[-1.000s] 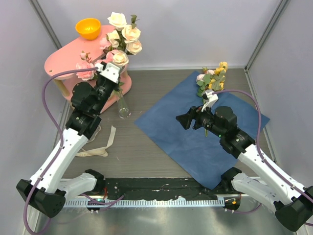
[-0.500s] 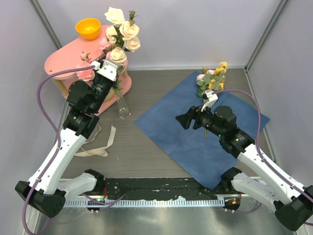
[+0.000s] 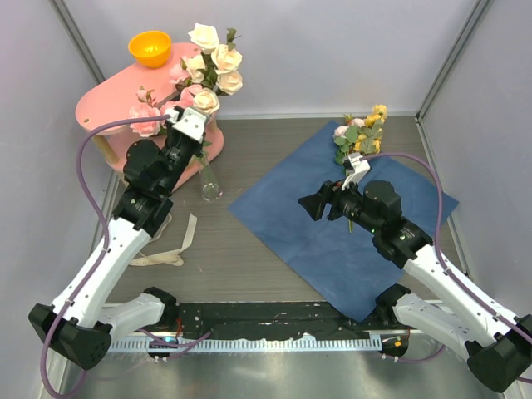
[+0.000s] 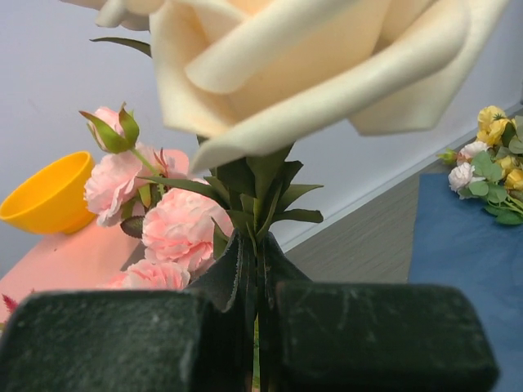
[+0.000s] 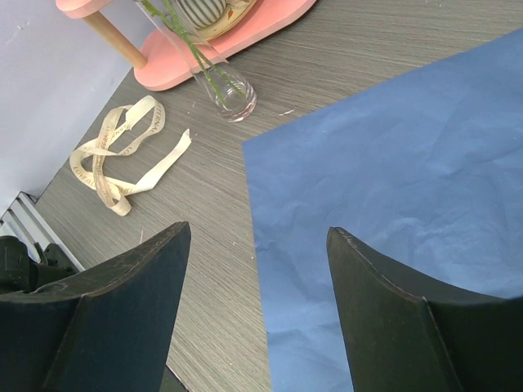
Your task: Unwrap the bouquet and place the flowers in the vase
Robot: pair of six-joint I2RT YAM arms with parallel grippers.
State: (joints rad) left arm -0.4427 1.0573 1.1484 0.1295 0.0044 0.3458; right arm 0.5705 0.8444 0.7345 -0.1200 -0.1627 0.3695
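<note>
My left gripper [image 3: 194,131] [image 4: 255,273] is shut on the green stems of a bunch of cream flowers [image 3: 212,60] [image 4: 310,65], held upright over the vase [image 3: 209,184] [image 5: 222,82]. Thin green stems reach down into this narrow clear glass tube. Pink blooms [image 3: 146,120] [image 4: 173,229] hang beside the held stems. The blue paper [image 3: 332,241] [image 5: 392,163] lies spread flat, and a small cluster of yellow and pink flowers [image 3: 359,133] [image 4: 489,167] rests on its far corner. Over the paper's left edge my right gripper [image 3: 311,206] [image 5: 257,233] hovers open and holds nothing.
The cream ribbon [image 3: 170,243] [image 5: 121,151] lies loose on the table left of the paper. A pink side table [image 3: 112,96] [image 5: 204,49] stands just behind the vase, with an orange bowl [image 3: 150,47] [image 4: 45,196] on it. White walls enclose the back and sides.
The left gripper and its flowers swayed slightly up and left, then came back right and down. The right arm has stayed still.
</note>
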